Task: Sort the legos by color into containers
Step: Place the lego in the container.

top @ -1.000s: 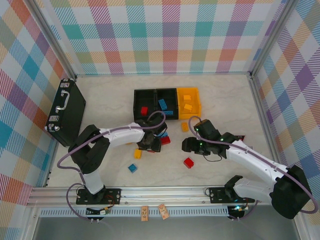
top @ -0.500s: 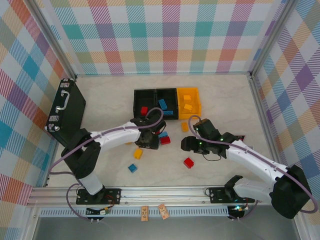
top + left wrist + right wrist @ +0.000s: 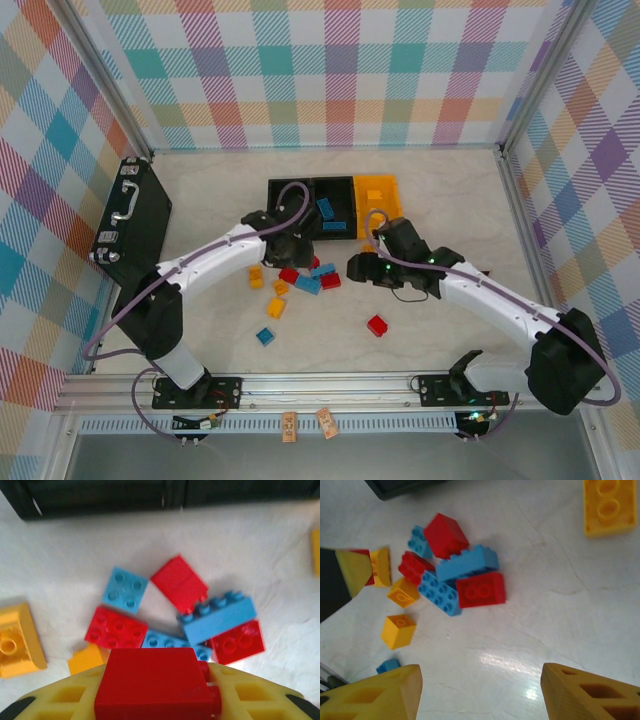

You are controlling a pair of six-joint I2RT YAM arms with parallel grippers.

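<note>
**Left jaws clamped on a red brick; right jaws open and empty**

The left gripper [image 3: 156, 700] is closed on a red brick [image 3: 152, 680], which sits between its yellow fingers [image 3: 250, 700]. The right gripper [image 3: 482, 695] stands wide apart and holds nothing. The legos pile [image 3: 305, 280] lies on the table [image 3: 450, 200] at 6 o'clock from the containers [image 3: 313, 195]. The left arm [image 3: 220, 255] covers part of the left black bin [image 3: 272, 195]. The right fingertips [image 3: 375, 695] are in view near the bottom of the right wrist picture.

Three joined containers [image 3: 313, 182] stand in a row at the back of the counter [image 3: 450, 210], with blue bricks in the middle one and yellow bricks in the yellow-orange one. The left pincer [image 3: 285, 248] sits just in front of the left black bin. The right pincer [image 3: 357, 268] is near a cluster of red and blue legos [image 3: 308, 284]. A black case [image 3: 130, 225] lies far left.
</note>
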